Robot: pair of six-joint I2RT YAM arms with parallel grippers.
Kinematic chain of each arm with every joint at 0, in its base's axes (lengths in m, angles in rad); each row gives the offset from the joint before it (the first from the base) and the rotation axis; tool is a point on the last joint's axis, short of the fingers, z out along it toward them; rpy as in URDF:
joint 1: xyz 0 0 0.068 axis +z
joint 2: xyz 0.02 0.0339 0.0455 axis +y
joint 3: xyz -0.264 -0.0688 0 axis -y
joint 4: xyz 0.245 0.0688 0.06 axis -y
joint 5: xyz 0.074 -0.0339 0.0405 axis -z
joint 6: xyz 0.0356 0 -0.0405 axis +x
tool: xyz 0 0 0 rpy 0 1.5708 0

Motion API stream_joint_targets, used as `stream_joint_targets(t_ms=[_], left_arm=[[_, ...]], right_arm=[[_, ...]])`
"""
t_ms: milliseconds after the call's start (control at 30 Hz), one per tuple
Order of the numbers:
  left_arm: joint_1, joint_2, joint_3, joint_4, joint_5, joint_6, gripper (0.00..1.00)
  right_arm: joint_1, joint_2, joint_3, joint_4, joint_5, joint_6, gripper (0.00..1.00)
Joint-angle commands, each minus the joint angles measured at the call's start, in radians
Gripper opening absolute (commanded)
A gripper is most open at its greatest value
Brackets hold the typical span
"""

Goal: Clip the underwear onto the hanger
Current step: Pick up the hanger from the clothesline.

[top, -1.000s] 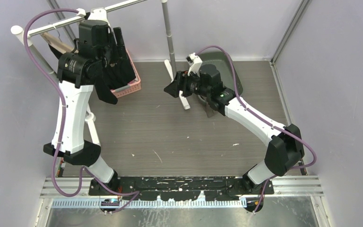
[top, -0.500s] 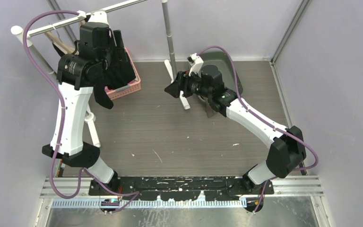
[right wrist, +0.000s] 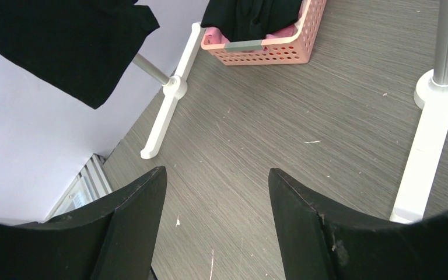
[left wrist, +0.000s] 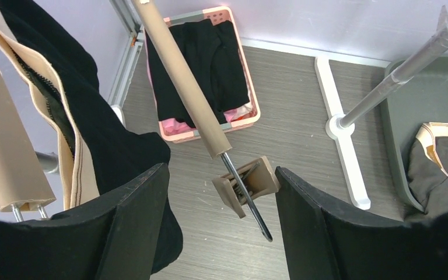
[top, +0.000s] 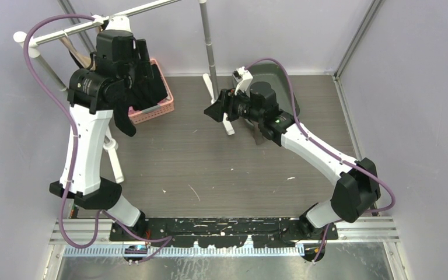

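Note:
A wooden hanger [left wrist: 182, 73] hangs from the rack rail; it also shows in the top view [top: 79, 56]. A tan clip [left wrist: 248, 183] sits on its metal rod, shut on nothing. Black underwear with a tan waistband [left wrist: 76, 125] hangs at the hanger's left side; what holds it there is hidden. My left gripper [left wrist: 220, 175] is open, with one finger on each side of the free clip and not touching it. My right gripper [right wrist: 217, 175] is open and empty above the floor, by the rack's middle foot. In the top view the left gripper [top: 147, 79] is high by the rail and the right gripper [top: 214, 109] is mid-table.
A pink basket [left wrist: 252, 119] holds more black clothes, below the hanger. A green tray [left wrist: 394, 116] at the right holds a dark grey garment [left wrist: 434, 169]. The rack's upright pole [top: 209, 41] and white feet [right wrist: 423, 157] stand between the arms.
The left arm has shifted slightly to the left along the rail. The right gripper has barely moved. Both grippers stay open.

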Motion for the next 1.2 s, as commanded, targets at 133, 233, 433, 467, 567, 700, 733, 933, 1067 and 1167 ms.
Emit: stream_joint_targets(t_ms=[133, 233, 433, 467, 567, 700, 733, 933, 1067, 1167], left_arm=[[-0.004, -0.058, -0.003, 0.016, -0.06, 0.019, 0.68], [-0.003, -0.059, -0.003, 0.021, -0.062, 0.019, 0.68], [-0.003, -0.054, 0.0, 0.023, -0.059, 0.016, 0.67], [-0.003, -0.053, 0.0, 0.023, -0.057, 0.016, 0.67], [-0.003, -0.054, -0.003, 0.023, -0.056, 0.015, 0.67], [-0.004, -0.054, -0.004, 0.024, -0.057, 0.015, 0.67], [-0.003, -0.054, -0.005, 0.023, -0.059, 0.016, 0.66], [-0.004, -0.057, -0.009, 0.024, -0.062, 0.018, 0.66], [-0.003, -0.06, -0.01, 0.023, -0.065, 0.019, 0.66], [-0.003, -0.064, -0.013, 0.024, -0.064, 0.019, 0.66]], right_arm=[[0.004, -0.047, 0.009, 0.057, -0.001, 0.002, 0.7], [0.003, -0.046, 0.007, 0.061, -0.002, 0.002, 0.7], [0.003, -0.051, 0.004, 0.06, 0.0, 0.001, 0.7], [0.003, -0.052, 0.004, 0.06, 0.001, 0.002, 0.7], [0.003, -0.052, 0.002, 0.06, 0.001, 0.001, 0.7], [0.003, -0.054, 0.003, 0.058, 0.002, 0.001, 0.7], [0.003, -0.054, 0.003, 0.058, 0.002, 0.001, 0.7], [0.003, -0.053, 0.003, 0.058, 0.002, 0.001, 0.7], [0.004, -0.053, 0.002, 0.058, 0.002, 0.001, 0.7], [0.002, -0.054, 0.001, 0.059, 0.002, 0.001, 0.7]])
